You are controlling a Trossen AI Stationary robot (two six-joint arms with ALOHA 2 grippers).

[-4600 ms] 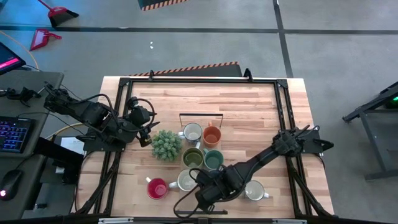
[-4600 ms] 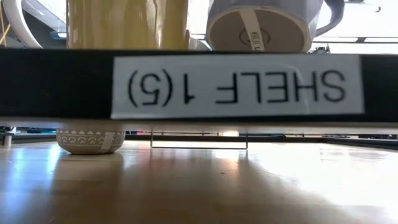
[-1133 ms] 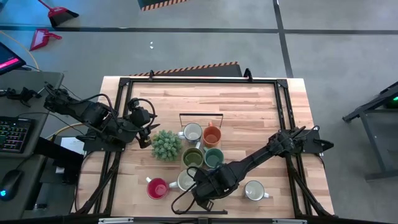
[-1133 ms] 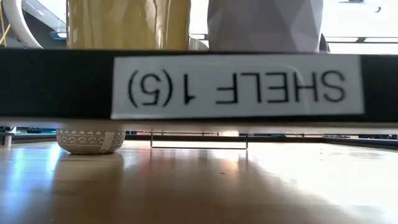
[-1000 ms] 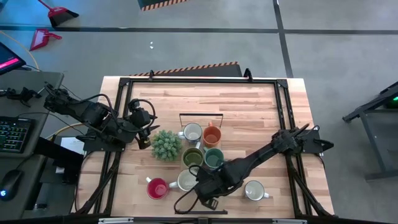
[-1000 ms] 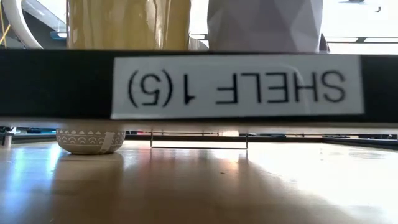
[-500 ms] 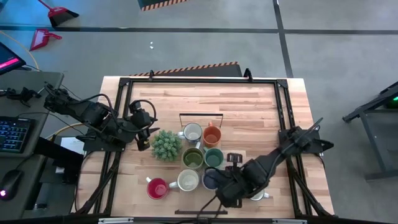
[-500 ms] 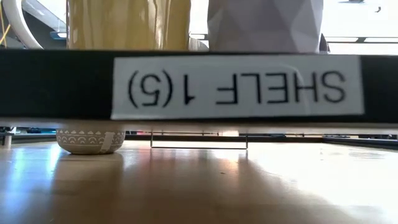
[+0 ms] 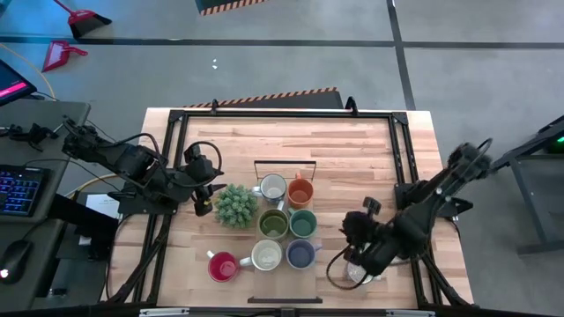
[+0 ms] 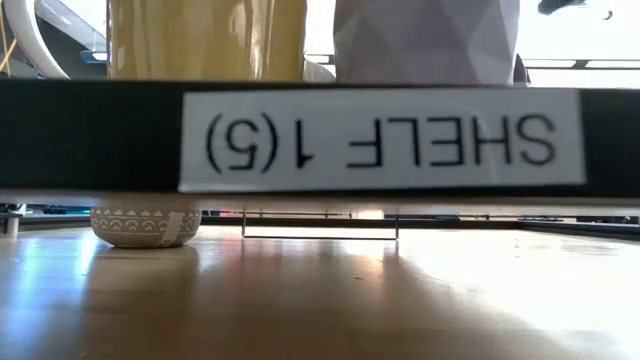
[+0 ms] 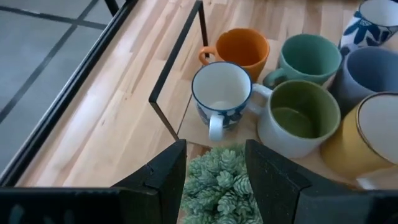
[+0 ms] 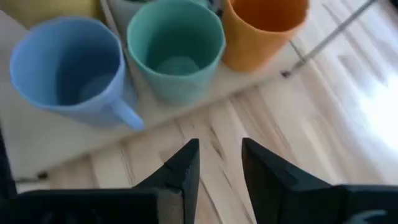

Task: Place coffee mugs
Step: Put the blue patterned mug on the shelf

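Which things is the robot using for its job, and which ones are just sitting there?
For the job: orange mug, teal mug, olive mug, blue-grey mug, red mug, cream mug, patterned mug; open right gripper beside them, open left gripper over the plant.
Just sitting there: spiky plant, keyboard, red dustpan.

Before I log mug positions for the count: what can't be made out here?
- Low view: a black shelf bar with a label blocks the cluster; parts of a yellow mug and a faceted mug show above it.
- High view: the right arm covers most of the white mug at right.
- Left wrist view: the edge cuts off the yellow mug.
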